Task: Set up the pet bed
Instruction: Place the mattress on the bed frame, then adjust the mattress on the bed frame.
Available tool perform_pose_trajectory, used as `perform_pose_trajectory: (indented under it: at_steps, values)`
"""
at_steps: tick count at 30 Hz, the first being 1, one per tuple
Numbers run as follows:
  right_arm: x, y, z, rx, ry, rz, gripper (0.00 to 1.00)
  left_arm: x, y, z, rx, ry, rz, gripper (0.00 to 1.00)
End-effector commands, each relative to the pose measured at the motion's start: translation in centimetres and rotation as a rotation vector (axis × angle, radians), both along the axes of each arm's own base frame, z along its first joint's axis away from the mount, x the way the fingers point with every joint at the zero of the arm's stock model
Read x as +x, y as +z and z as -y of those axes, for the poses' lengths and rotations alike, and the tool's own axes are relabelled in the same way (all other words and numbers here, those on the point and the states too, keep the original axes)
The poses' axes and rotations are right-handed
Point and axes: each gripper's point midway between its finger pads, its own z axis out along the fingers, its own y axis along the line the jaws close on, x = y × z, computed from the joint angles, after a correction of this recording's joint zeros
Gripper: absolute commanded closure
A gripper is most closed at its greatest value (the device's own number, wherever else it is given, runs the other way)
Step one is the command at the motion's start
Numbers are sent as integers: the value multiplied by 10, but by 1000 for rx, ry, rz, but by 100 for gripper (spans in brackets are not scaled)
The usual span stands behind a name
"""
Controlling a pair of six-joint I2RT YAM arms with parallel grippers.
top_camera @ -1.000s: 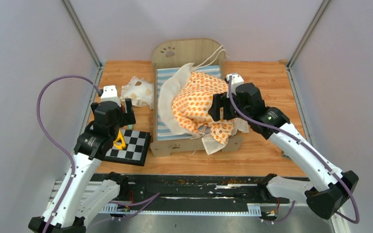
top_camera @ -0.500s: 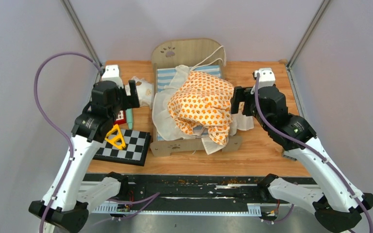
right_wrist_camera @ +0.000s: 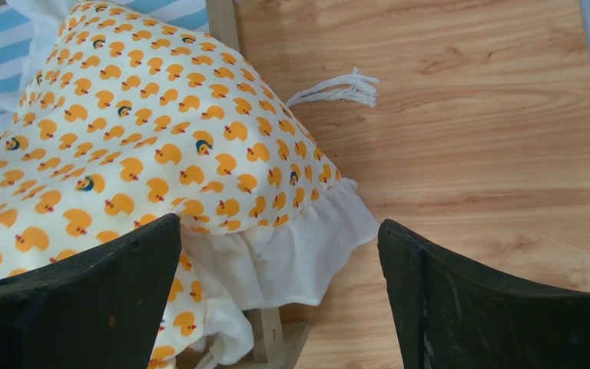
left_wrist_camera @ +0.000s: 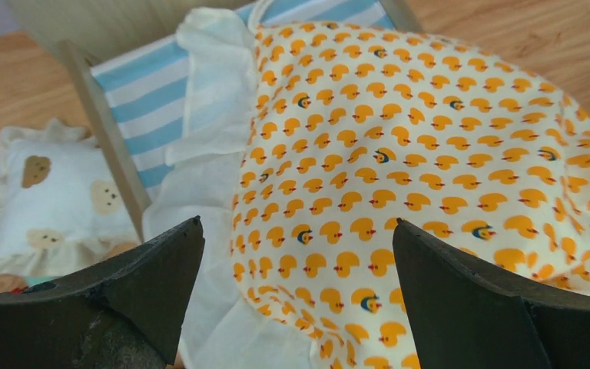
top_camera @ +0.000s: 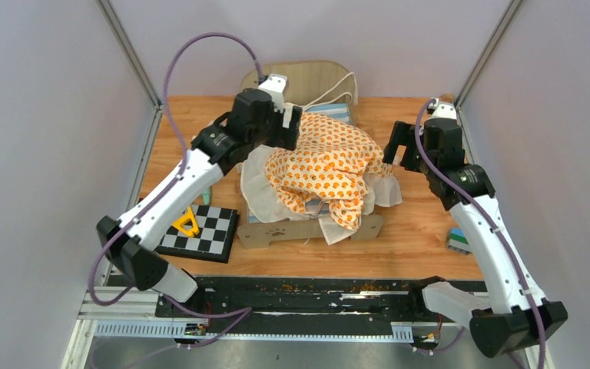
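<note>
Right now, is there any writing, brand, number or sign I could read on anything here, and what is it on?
No words, brands or numbers are readable in any view.
On the pet bed: a small paw-print mark on its near end board, no lettering.
On the blanket: printed orange ducks only.
On the pillow: brown prints, too blurred to make out.
On the checkerboard: black and white squares, no text.

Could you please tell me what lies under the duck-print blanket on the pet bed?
The blue-white striped base of the pet bed shows beside the crumpled duck-print blanket. The blanket covers the rest of it, so anything else beneath cannot be seen.
</note>
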Motion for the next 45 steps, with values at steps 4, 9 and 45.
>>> perform_pose_trajectory:
  at_steps: [4, 9, 45]
  values:
    - [55, -22, -33, 331, 146, -68, 0, 42, 0, 46, 1, -107, 38, 0]
    - [73, -47, -31, 418, 88, -120, 0, 86, 1, 89, 18, -176, 50, 0]
    - [94, -5, -50, 495, 274, 27, 95, 97, -67, 161, -74, -342, -135, 68]
